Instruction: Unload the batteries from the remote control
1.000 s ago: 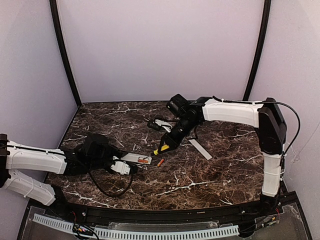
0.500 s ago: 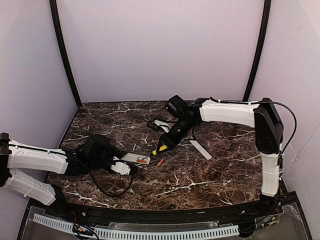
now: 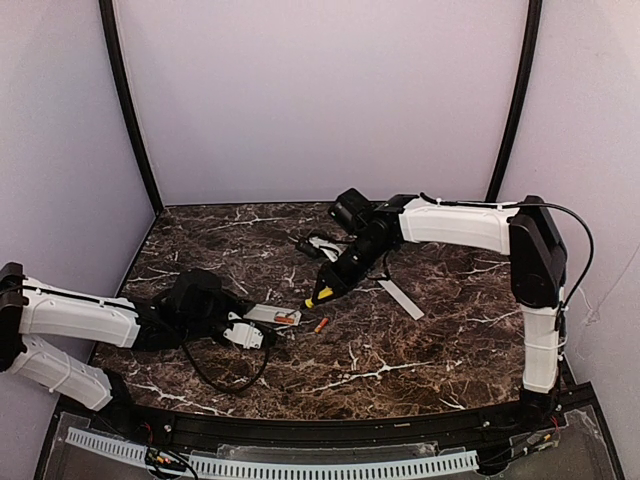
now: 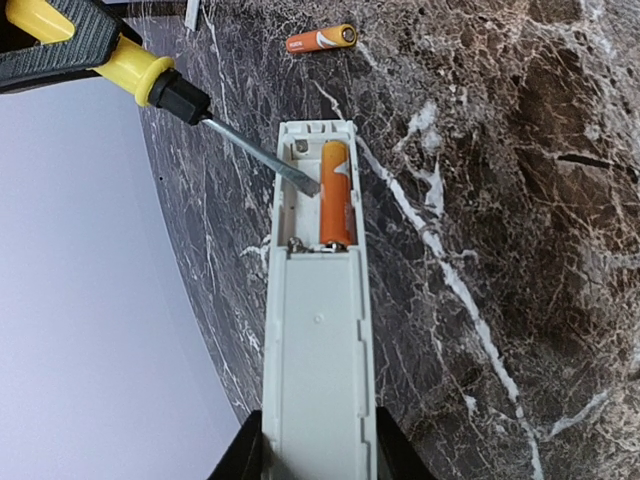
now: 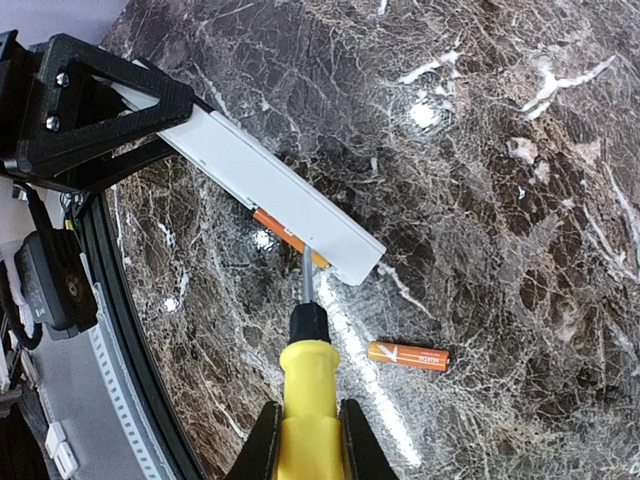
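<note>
- The left gripper [image 4: 318, 465] is closed narrowly on the remote control [image 4: 315, 340], one black finger on each long side of its near end
- The remote control is held tilted above the dark marble table [image 3: 430, 350], back face up; its battery bay is uncovered at the end away from the left gripper
- One seated battery [image 4: 335, 195], orange with a white band, lies lengthwise in one slot of the bay; the slot beside it is bare white plastic
- The right gripper [image 5: 310, 445] is clamped on the yellow handle of a screwdriver [image 5: 308, 390]; the black collar and metal shaft stick out past the fingers
- The shaft slants down into the bare slot; the flat tip sits against or just beside the seated battery's side, and whether they touch cannot be told
- A loose battery [image 5: 407, 355] lies on its side on the table near the remote's open end, apart from both the remote and the screwdriver
- A flat white strip [image 3: 400, 298] lies on the table further toward the right arm, well apart from the remote
</note>
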